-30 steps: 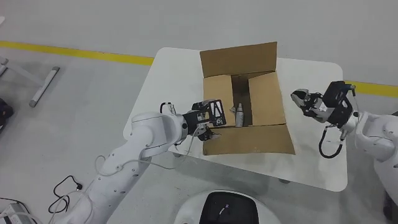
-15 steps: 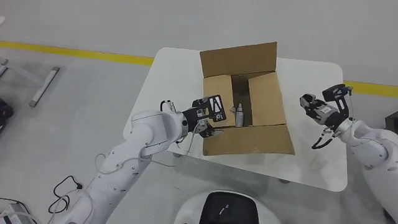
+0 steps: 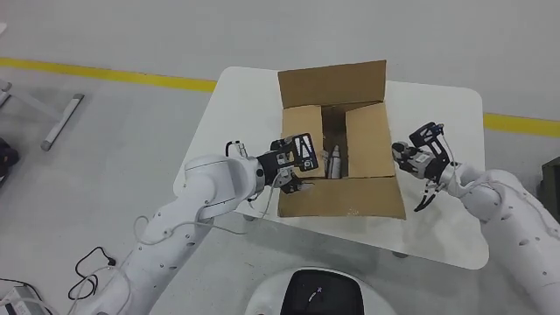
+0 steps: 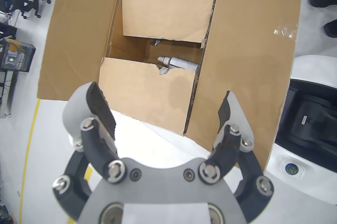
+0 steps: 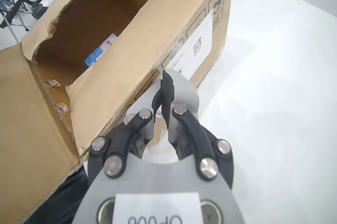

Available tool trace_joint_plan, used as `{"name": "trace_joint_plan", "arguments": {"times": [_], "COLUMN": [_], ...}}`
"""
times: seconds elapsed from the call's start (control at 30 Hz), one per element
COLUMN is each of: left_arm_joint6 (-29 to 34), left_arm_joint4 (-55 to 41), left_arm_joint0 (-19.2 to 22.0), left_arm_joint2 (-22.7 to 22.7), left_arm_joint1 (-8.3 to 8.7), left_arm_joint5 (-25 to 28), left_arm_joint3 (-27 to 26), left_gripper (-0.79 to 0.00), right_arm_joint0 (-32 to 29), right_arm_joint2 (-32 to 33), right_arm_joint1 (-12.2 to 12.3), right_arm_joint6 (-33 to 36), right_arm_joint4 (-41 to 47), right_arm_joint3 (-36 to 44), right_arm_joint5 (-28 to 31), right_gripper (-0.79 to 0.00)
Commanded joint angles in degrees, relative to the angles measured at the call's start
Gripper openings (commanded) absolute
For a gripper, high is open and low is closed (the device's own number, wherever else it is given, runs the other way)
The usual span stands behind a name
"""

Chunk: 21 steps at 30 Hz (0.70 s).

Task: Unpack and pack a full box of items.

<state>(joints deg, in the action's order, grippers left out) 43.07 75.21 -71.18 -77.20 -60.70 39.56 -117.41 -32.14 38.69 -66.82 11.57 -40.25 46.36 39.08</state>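
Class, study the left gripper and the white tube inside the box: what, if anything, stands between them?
The near inner flap does. It lies folded partway over the opening of the box, between the open left gripper and the white tube, and covers part of the tube.

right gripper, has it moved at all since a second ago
Yes. In the top view the right gripper has moved inward across the table, away from the table's outer edge, and is now right beside the box.

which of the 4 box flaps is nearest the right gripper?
The short flap beside the right gripper. The other short flap is by the left gripper; the far flap and near flap are long.
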Motion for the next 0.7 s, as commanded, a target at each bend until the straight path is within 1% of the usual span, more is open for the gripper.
{"name": "trace_joint_plan", "arguments": {"times": [0.0,0.07,0.23,0.37,0.53,0.67], "left_arm_joint6": [0.0,0.0,-0.22,-0.34,5.91,11.25], "left_arm_joint4": [0.0,0.0,0.02,0.38,-1.26,-1.72], "left_arm_joint0": [0.0,0.0,-0.08,-0.49,1.72,4.87], "left_arm_joint2": [0.0,0.0,-0.01,0.36,2.28,5.72], "left_arm_joint1": [0.0,0.0,-0.01,-0.06,-0.62,-1.52], "left_arm_joint5": [0.0,0.0,-0.24,-3.12,-11.02,-19.55], "left_arm_joint3": [0.0,0.0,0.05,1.27,3.03,4.6], "left_gripper": [0.0,0.0,0.0,0.0,0.0,0.0], "right_arm_joint0": [0.07,-0.11,-0.56,-1.06,-1.53,-1.86], "right_arm_joint2": [-0.46,-0.65,-1.17,-1.3,-0.17,2.77], "right_arm_joint1": [-0.44,-0.71,-1.12,-1.35,-1.05,0.13], "right_arm_joint6": [-0.37,-0.95,1.8,3.01,2.57,1.44], "right_arm_joint4": [-0.54,-0.87,-1.32,-1.37,-3.31,-5.32], "right_arm_joint3": [-0.5,-0.74,-0.2,1.45,3.42,5.53], "right_arm_joint5": [1.2,2.84,5.53,7.52,6.67,4.94], "right_gripper": [-0.785,-0.785,-0.785,-0.785,-0.785,-0.785]}}
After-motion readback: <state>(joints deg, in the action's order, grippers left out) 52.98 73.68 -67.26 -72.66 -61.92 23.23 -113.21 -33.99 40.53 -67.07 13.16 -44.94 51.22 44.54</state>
